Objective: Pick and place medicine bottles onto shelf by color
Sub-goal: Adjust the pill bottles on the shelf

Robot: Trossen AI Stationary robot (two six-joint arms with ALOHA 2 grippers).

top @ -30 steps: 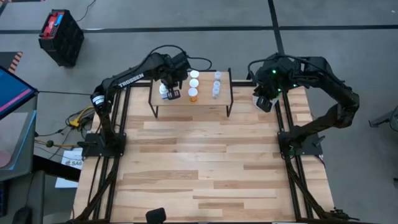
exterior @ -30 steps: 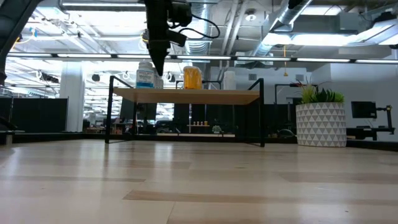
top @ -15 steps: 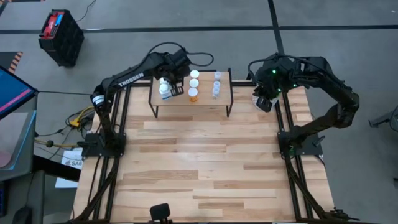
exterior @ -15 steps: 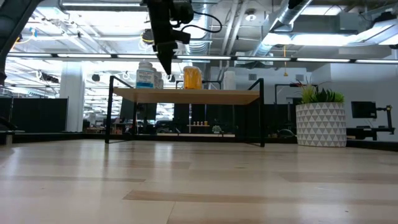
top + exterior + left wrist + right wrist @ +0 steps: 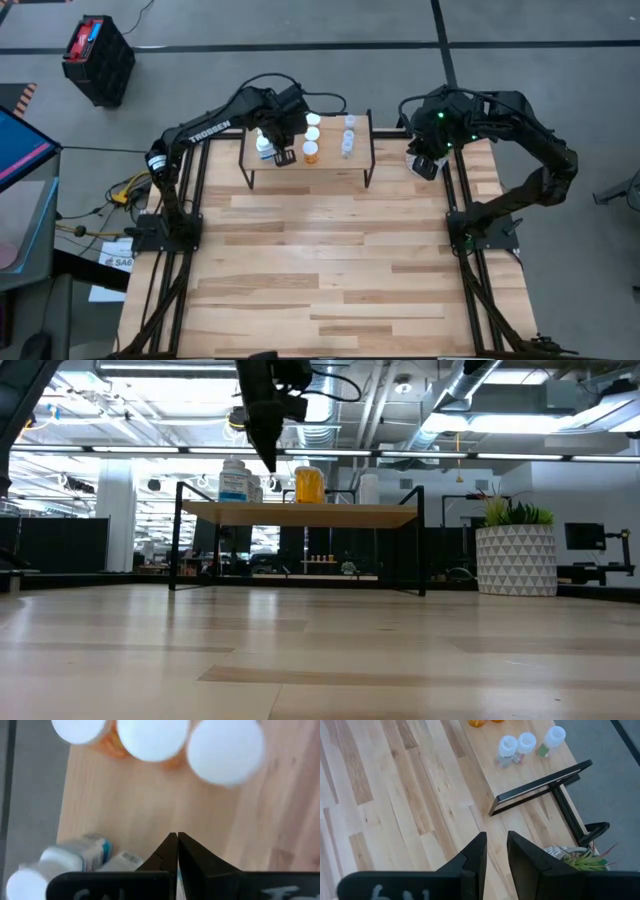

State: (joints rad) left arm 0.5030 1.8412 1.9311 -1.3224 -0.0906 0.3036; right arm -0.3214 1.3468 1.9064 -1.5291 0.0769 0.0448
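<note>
Small low shelf with light wooden rectangular top on thin black metal legs (image 5: pixel 360 137) standing at far edge of pale planked wooden desk (image 5: pixel 320 250), between the two arm bases.

Left end effector (image 5: pixel 284 156) poised over shelf top, near its front edge, between the white bottles and the orange row. Fingers pressed together, tips meeting, nothing between them (left wrist view). Hanging above bottle height in low view (image 5: pixel 268 460).

White medicine bottles with blue marks (image 5: pixel 264 144) grouped at left end of shelf top, just beside left end effector; partly covered by the arm from above, so count uncertain, possibly three. In left wrist view, two lying or tilted white-and-blue bodies (image 5: pixel 80 857) visible; upright or not cannot be told. One upright white bottle with blue label (image 5: pixel 233 480) clear in low view.

Orange medicine bottles with white caps (image 5: pixel 311 135) in a row running front to back at shelf middle; three white caps in left wrist view (image 5: pixel 152 737).

Clear pale-blue medicine bottles (image 5: pixel 348 135) in a row toward right end of shelf; three seen in right wrist view (image 5: pixel 526 744), upright, close together.

Right end effector (image 5: pixel 424 165) parked off right end of shelf, over far right desk corner. Fingers slightly apart, empty (right wrist view). Potted green plant in white patterned pot (image 5: pixel 516 548) near that corner.
</note>
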